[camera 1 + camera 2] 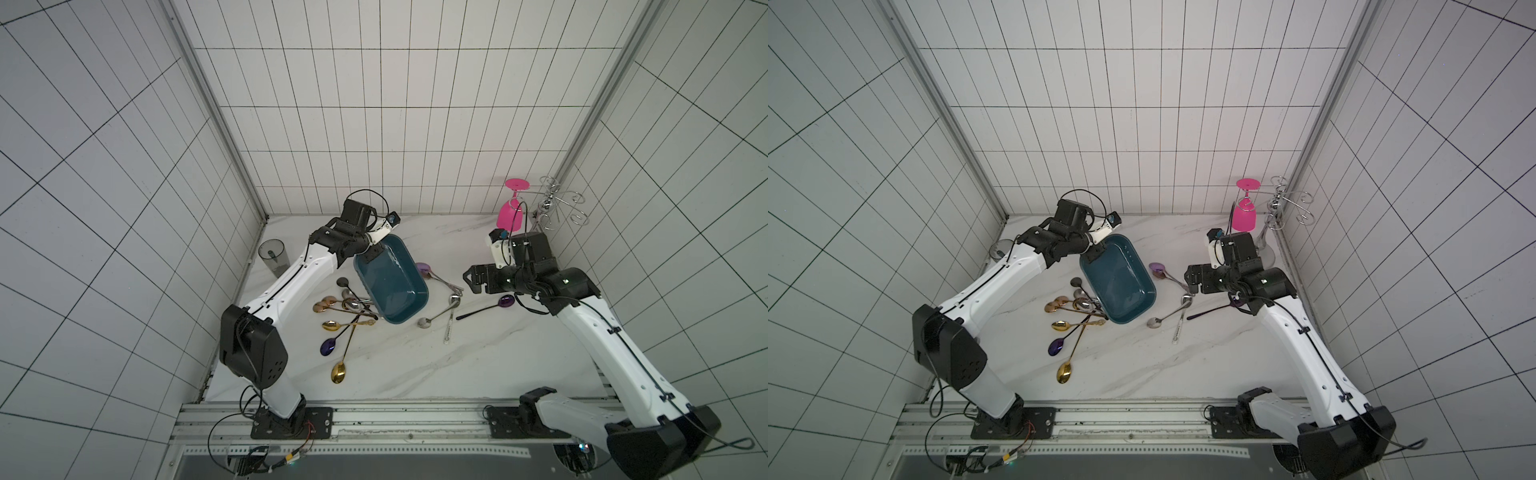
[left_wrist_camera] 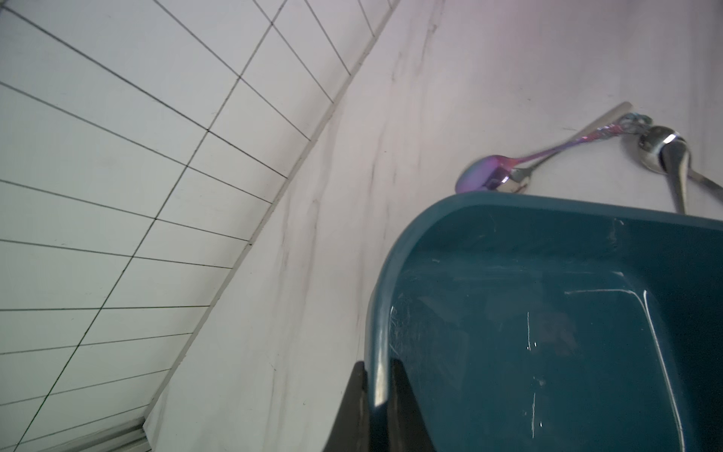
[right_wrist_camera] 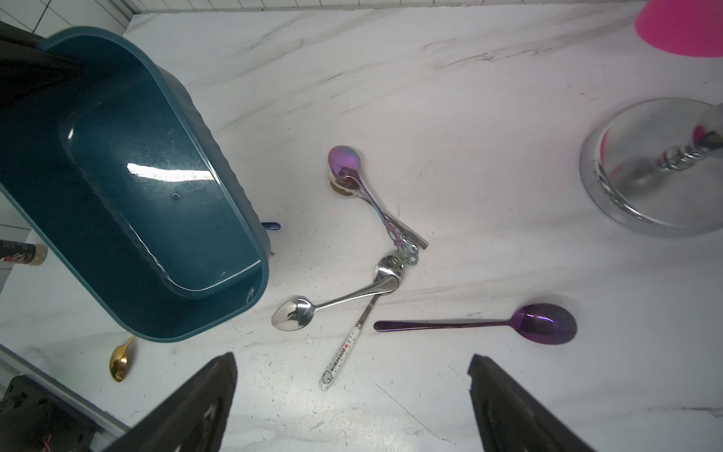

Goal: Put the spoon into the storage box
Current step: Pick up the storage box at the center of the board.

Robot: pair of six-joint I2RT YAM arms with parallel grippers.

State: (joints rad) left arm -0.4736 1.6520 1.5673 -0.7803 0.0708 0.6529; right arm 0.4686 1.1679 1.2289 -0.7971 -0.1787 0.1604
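Left wrist: left jaws clamp storage box [image 2: 489, 235] rim; right jaws wide, empty, near spoons [image 3: 294, 314].

Teal storage box [image 1: 390, 286], purple spoon [image 3: 544, 324]

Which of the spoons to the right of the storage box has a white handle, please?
The white-handled spoon, whose handle bears printed lettering, crossing the plain silver spoon; the others there have bare metal handles.
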